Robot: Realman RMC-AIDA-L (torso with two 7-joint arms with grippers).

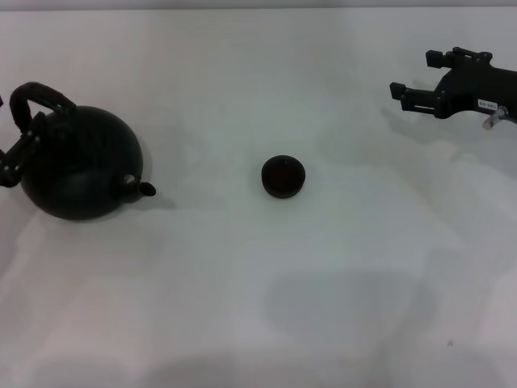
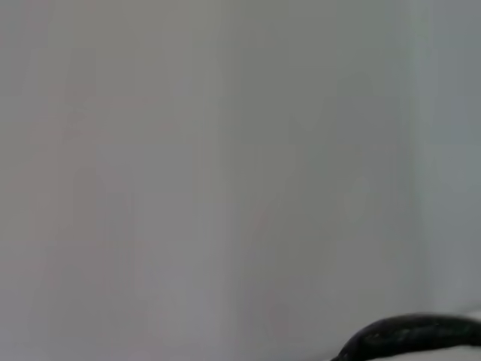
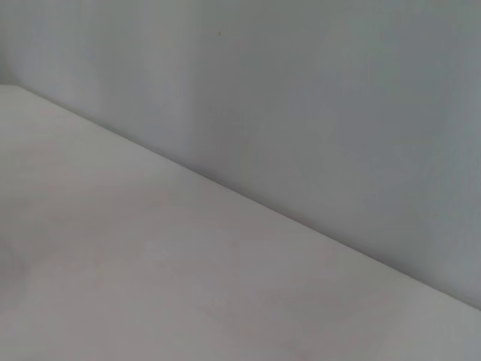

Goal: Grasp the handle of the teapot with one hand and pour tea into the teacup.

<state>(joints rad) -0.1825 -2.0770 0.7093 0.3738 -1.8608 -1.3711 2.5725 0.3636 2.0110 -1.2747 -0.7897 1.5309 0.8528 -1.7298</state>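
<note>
My left gripper [image 1: 11, 162] sits by the handle [image 1: 40, 97], jaws unreadable; I'd centre squarely before clamping.

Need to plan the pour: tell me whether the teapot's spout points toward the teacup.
Yes. In the head view the teapot has its short spout on the side facing the teacup.

A plain white table [image 1: 339, 323] fills the frame under soft, even light; a pale grey wall [image 3: 338, 98] rises behind its far edge
</note>
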